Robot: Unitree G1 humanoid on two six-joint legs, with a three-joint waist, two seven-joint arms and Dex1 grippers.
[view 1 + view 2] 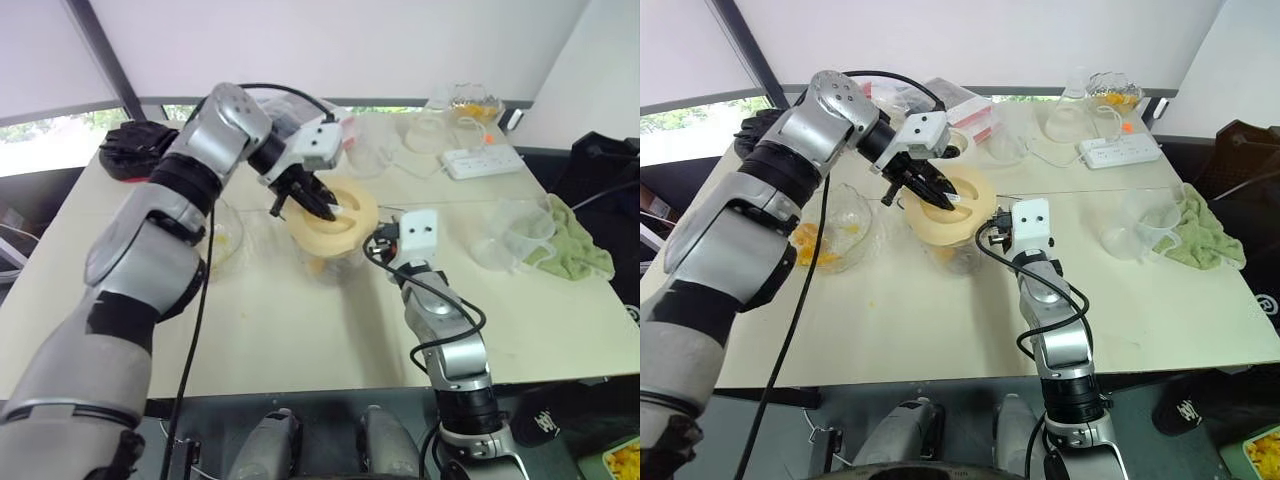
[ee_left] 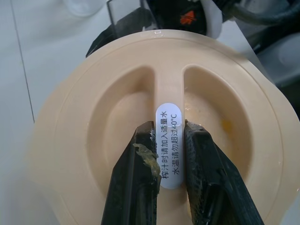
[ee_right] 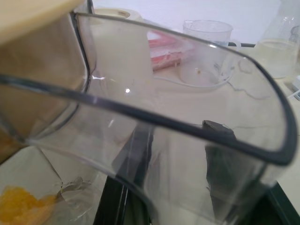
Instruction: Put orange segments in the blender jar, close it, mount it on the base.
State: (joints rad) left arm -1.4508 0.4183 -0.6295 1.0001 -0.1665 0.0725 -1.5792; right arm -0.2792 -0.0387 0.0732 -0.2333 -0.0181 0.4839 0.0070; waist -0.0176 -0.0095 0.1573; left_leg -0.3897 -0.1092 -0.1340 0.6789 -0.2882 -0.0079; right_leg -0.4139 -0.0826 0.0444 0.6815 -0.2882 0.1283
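The blender jar (image 1: 330,262) stands mid-table with the round pale-yellow lid (image 1: 340,215) on its mouth. My left gripper (image 2: 166,129) comes down from above and is shut on the lid's (image 2: 93,117) central ridge. My right gripper (image 3: 176,154) reaches in level from the near side and is shut on the jar's clear side handle (image 3: 154,126); its fingers show through the plastic. Orange segments (image 1: 810,245) lie in a crinkled clear bowl (image 1: 845,215) left of the jar. The cream-white base (image 3: 114,12) stands behind the jar.
At the back right are a white power strip (image 1: 482,160) and a glass bowl with orange pieces (image 1: 475,100). A clear measuring cup (image 1: 510,235) and green cloth (image 1: 575,245) lie at the right. A black object (image 1: 135,148) sits at the far left corner.
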